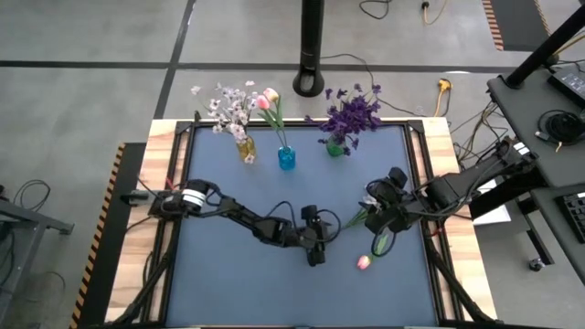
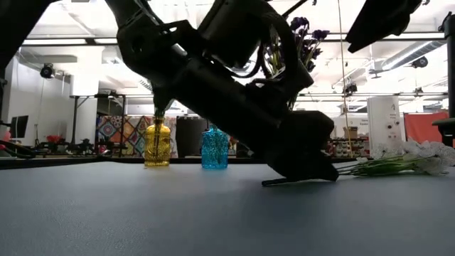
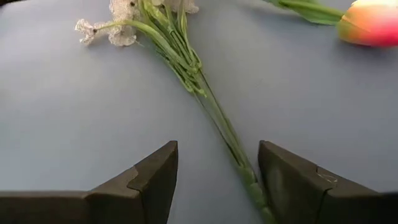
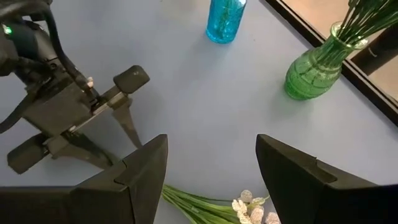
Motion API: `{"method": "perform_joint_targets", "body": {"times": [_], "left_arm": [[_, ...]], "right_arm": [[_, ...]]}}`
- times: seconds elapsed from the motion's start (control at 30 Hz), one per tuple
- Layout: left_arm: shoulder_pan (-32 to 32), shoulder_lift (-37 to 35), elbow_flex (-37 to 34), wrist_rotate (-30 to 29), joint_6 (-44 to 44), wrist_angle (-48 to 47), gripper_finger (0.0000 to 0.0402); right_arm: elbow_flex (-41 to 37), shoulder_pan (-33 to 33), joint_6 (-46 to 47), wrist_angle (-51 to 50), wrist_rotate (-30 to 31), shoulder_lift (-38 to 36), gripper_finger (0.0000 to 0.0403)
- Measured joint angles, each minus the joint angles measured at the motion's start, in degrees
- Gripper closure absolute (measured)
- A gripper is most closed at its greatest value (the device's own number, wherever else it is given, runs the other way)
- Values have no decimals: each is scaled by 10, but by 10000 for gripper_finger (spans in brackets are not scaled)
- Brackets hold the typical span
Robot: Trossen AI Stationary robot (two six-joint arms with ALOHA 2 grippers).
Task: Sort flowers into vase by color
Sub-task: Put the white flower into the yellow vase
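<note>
Sorting looks mostly done: along the upper middle of the high view the yellow vase (image 1: 246, 149) carries white-lavender sprigs, the blue vase (image 1: 287, 158) a pink tulip, and the green vase (image 1: 335, 146) a mass of dark purple blooms. Two stems appear to be left on the blue mat (image 1: 228, 274) — a loose white sprig (image 3: 180, 53) and a loose pink tulip (image 1: 364, 262), lying at lower centre-right of the high view.

The left gripper (image 1: 314, 252) is down at the mat just left of them, fingers parted and empty. In the left wrist view the sprig's green stem runs from the blossoms at upper left down into the gap between the two fingers, nearer the right-hand one — straddled, not yet pinched. The tulip's head shows at that view's upper right.

The right gripper (image 1: 385, 219) hangs open and empty over the sprig's blossom end.
</note>
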Motion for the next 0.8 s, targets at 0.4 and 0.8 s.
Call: {"method": "perform_joint_targets", "body": {"times": [0.4,0.8], "left_arm": [[3,0,-4,1,-16,-13,329],[6,-13,-5,-21,-74,-52,398]], "right_arm": [[0,0,0,1,4,3,165],[0,0,-12,1,15,3,165]]}}
